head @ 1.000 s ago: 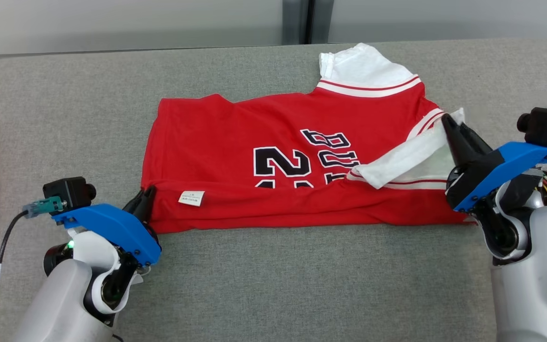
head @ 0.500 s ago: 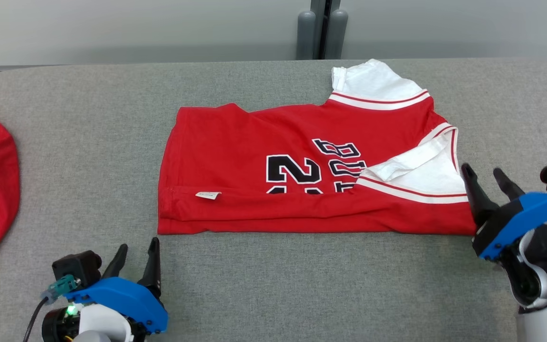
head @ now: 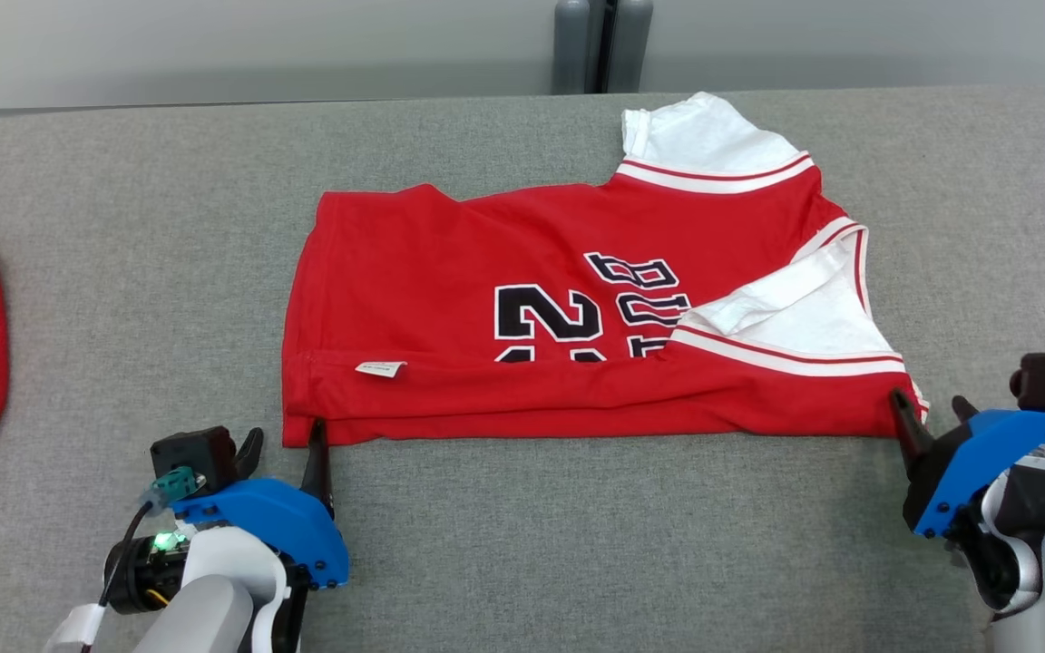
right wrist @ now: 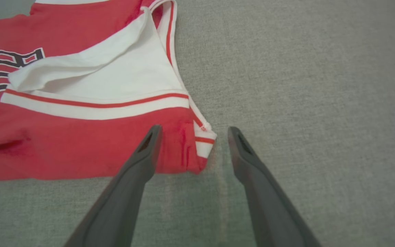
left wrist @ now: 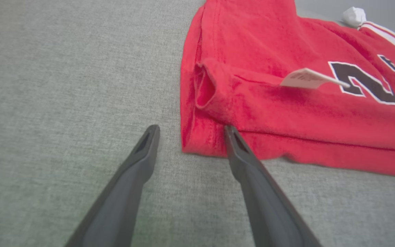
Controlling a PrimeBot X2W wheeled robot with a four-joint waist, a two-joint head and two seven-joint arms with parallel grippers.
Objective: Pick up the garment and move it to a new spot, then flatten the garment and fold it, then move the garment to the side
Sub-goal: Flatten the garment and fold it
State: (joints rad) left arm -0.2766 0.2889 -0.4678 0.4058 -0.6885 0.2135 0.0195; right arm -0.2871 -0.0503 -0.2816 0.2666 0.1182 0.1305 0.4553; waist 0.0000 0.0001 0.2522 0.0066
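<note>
Left pincer (head: 285, 440): spread wide, empty, set at the garment's (head: 522, 272) near-left corner. Right pincer (head: 929, 401): likewise, at the near-right corner. Garment: laid mid-surface (head: 532, 544), near edge folded over. Step judged: folding. Next: 2 corners to be gripped together.

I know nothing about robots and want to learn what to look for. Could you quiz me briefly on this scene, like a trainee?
1. True or false: the left gripper grips the jersey.
2. What lies between the right gripper's jaws?
3. The label lies nearer: A) left gripper, B) right gripper, C) equally near both.
Key: 1. False, it is open. 2. A jersey corner. 3. A.
</note>
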